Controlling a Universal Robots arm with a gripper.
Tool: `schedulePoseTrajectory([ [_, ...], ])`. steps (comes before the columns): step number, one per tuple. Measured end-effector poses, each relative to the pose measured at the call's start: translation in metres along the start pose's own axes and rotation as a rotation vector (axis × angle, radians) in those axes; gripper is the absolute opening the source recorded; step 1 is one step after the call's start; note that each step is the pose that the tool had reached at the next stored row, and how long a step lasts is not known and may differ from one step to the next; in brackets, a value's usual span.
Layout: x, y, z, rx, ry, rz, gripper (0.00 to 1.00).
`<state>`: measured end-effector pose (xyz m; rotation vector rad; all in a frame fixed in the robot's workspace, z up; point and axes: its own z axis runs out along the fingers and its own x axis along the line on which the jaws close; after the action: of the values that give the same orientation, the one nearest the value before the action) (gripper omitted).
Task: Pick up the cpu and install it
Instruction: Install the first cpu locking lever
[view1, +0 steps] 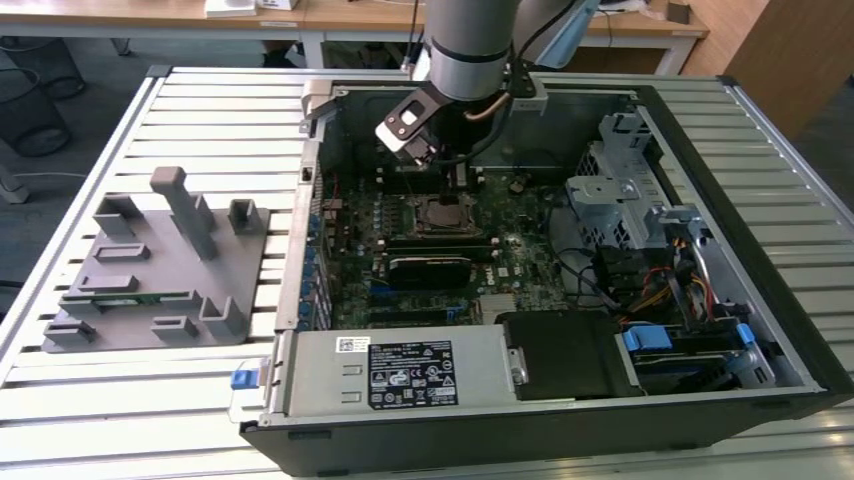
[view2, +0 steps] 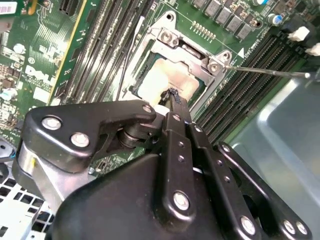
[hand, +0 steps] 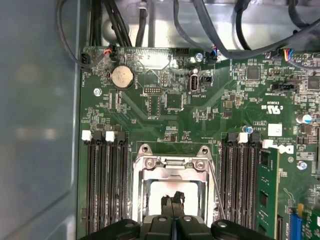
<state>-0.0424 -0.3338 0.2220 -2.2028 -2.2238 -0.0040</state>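
The cpu (hand: 171, 188) lies flat in the metal-framed socket (hand: 172, 164) on the green motherboard, its pale silvery top showing in both wrist views (view2: 159, 80). My gripper (hand: 173, 201) hangs just above it inside the open computer case (view1: 747, 250), fingers pressed together with nothing between them. In the second wrist view the fingertips (view2: 173, 95) sit right over the chip's edge; I cannot tell whether they touch it. In the exterior view the gripper (view1: 454, 178) is directly above the socket (view1: 447, 214).
Dark memory slots (hand: 105, 175) flank the socket on both sides, and a green memory stick (hand: 267, 192) sits in one. A thin socket lever (view2: 265, 71) sticks out sideways. Cables (hand: 200, 30) cross the case wall. A grey fixture (view1: 147, 265) stands on the exterior view's left.
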Motion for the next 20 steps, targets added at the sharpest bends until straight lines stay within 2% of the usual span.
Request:
schedulePoseTrajectory([
  [7, 0.0001, 0.0, -0.0071, 0.0001, 0.0, 0.0, 0.11],
  [20, 0.0003, -0.0002, -0.0305, 0.0002, -0.0002, 0.0, 0.11],
])
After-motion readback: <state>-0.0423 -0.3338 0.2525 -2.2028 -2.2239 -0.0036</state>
